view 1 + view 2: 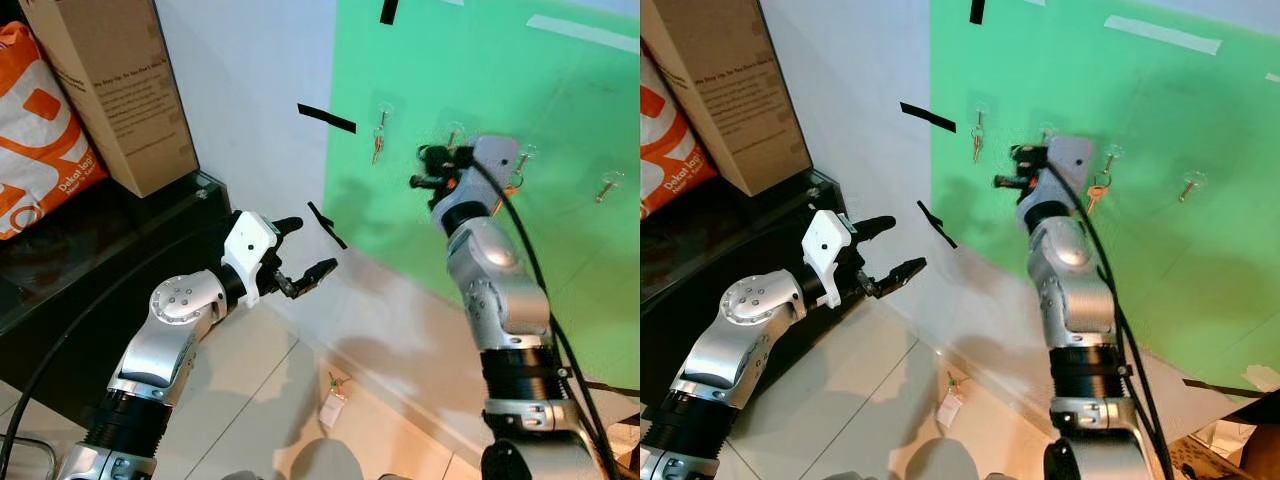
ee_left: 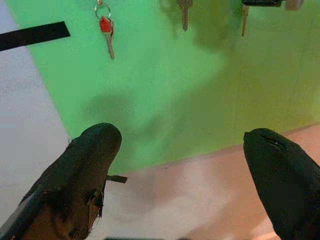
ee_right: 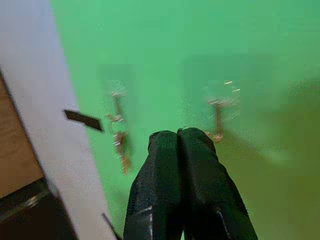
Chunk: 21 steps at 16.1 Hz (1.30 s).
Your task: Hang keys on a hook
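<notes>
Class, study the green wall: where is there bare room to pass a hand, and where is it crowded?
Free: the green wall below the key row, down to the floor edge, and between the left gripper and the right arm. Crowded: around the right gripper, between the red-tagged key and the orange key.

Open air fronts the green board (image 1: 560, 260); cardboard box (image 1: 110, 90) and dark shelf (image 1: 90, 250) crowd the left.

Both arms are silver, rounded metal shells over black ribbed collars near the base. The left arm (image 1: 170, 340) has a round joint cap dotted with small screws and a white wrist block. Its end effector (image 1: 300, 252) has two long black fingers. A black cable loops down the right arm (image 1: 495, 300), whose end effector (image 1: 430, 168) is black too.
</notes>
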Tool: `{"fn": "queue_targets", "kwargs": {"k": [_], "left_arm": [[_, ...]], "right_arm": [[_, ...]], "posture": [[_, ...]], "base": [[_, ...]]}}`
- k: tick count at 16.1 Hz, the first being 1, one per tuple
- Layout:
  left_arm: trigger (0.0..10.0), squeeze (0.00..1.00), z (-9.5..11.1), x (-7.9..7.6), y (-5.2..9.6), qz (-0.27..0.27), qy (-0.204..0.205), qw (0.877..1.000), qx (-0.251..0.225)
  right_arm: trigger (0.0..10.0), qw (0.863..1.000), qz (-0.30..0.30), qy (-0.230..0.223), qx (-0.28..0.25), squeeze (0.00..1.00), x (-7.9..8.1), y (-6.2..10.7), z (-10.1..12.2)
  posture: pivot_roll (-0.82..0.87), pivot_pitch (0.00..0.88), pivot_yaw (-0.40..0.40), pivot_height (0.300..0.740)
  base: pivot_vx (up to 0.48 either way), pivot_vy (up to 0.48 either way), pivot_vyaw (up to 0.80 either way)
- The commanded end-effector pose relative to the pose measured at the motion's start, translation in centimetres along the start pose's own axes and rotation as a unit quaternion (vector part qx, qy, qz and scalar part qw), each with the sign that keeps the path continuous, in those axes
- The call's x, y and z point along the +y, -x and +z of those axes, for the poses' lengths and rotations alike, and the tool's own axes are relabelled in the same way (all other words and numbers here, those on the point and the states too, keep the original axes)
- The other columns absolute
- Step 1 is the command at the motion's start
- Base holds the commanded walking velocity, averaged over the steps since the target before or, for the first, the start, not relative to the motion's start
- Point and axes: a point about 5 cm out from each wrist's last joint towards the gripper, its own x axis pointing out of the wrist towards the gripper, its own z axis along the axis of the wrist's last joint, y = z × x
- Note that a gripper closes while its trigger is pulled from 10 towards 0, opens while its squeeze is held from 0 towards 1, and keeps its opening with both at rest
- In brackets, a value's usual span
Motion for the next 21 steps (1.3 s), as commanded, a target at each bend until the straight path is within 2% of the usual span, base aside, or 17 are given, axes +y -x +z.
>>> {"fn": "queue_targets", "kwargs": {"k": [1, 6, 14, 21], "left_arm": [[10.0, 0.02, 0.8, 0.0, -0.2, -0.008, -0.008, 1.0, -0.011], [10.0, 0.02, 1.0, -0.1, -0.5, -0.015, -0.006, 1.0, -0.016], [10.0, 0.02, 1.0, 0.1, -0.4, -0.014, -0.009, 1.0, -0.015], [10.0, 0.02, 1.0, 0.1, -0.3, -0.014, -0.011, 1.0, -0.014]], "right_arm": [[10.0, 1.0, -0.015, -0.002, -0.016, 0.0, -0.5, -0.3, 0.7], [10.0, 0.999, -0.019, -0.014, -0.026, 0.0, -1.2, -1.1, 1.1], [10.0, 1.0, -0.01, -0.015, -0.021, 0.0, -0.9, -1.8, 0.8], [10.0, 0.999, -0.047, -0.009, -0.018, 0.0, -1.9, -2.1, 0.5]], "posture": [[-0.05, 0.0, -0.016, 0.74], [-0.05, 0.0, -0.008, 0.74], [-0.04, 0.0, -0.02, 0.74], [-0.03, 0.0, -0.028, 0.74]], "base": [[0.0, 0.0, 0.0], [0.0, 0.0, 0.0], [0.0, 0.0, 0.0], [0.0, 0.0, 0.0]]}}
